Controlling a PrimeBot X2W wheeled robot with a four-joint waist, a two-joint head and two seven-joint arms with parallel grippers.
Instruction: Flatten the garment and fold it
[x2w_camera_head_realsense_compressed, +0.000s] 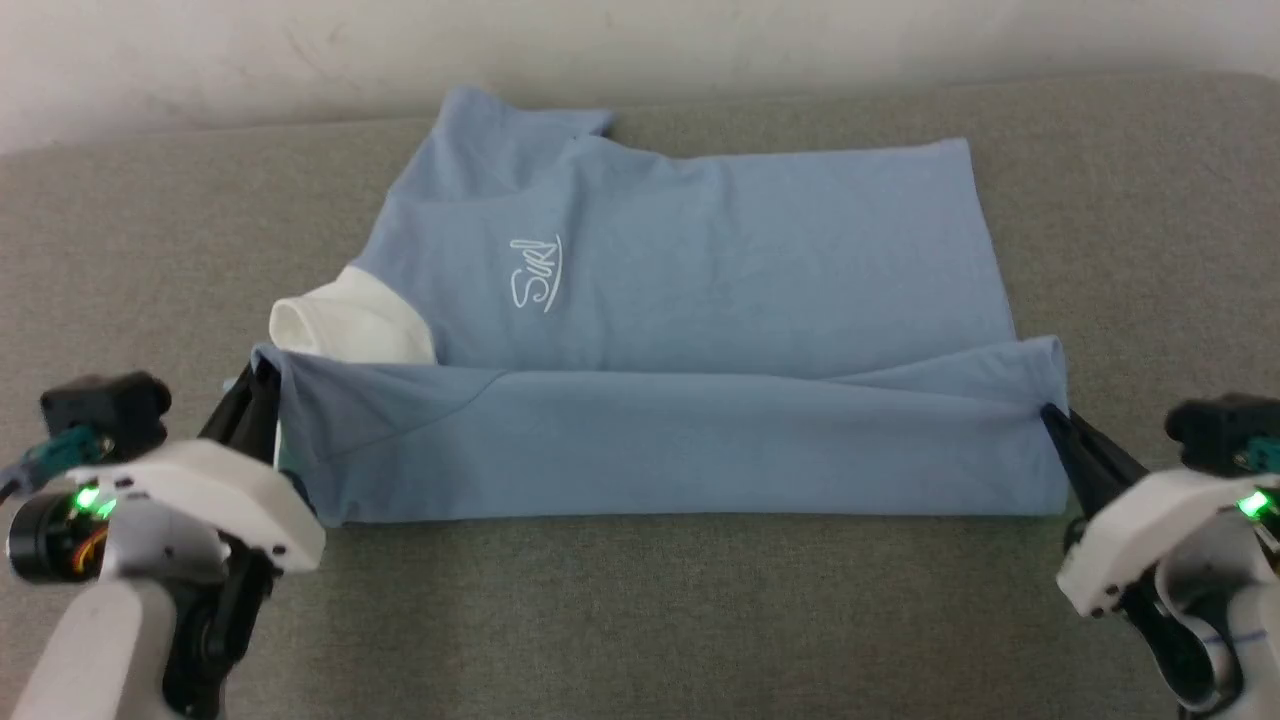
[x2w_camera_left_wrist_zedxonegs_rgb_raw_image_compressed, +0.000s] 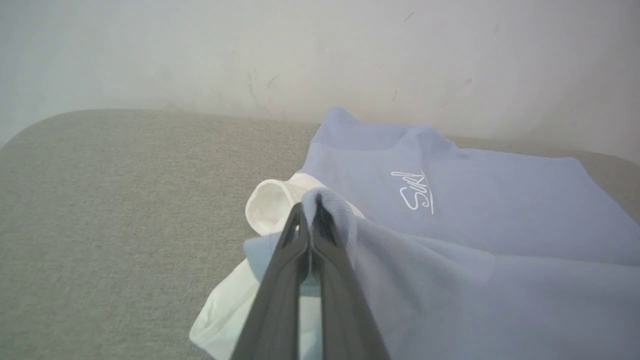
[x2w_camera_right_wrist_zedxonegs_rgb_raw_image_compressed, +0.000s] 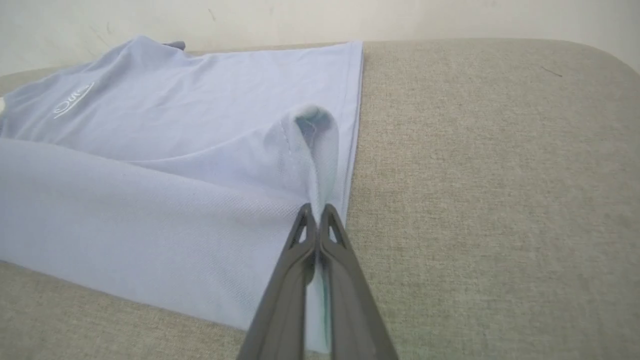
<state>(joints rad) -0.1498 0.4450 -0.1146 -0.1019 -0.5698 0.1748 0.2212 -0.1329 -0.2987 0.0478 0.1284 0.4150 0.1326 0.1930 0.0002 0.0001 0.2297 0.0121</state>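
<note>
Currently the garment (x2w_camera_head_realsense_compressed: 700, 260) lies across the middle of the grey bench (x2w_camera_head_realsense_compressed: 640, 620). Its white collar (x2w_camera_head_realsense_compressed: 340, 325) points toward the left edge and its hem toward the right edge, and the logo (x2w_camera_head_realsense_compressed: 535, 272) faces up. The near long side stands raised as a flap above the body. My left end effector (x2w_camera_head_realsense_compressed: 262, 380) is clamped on the flap's corner beside the collar. My right end effector (x2w_camera_head_realsense_compressed: 1048, 412) is clamped on the flap's hem corner. Both corners are off the bench.
</note>
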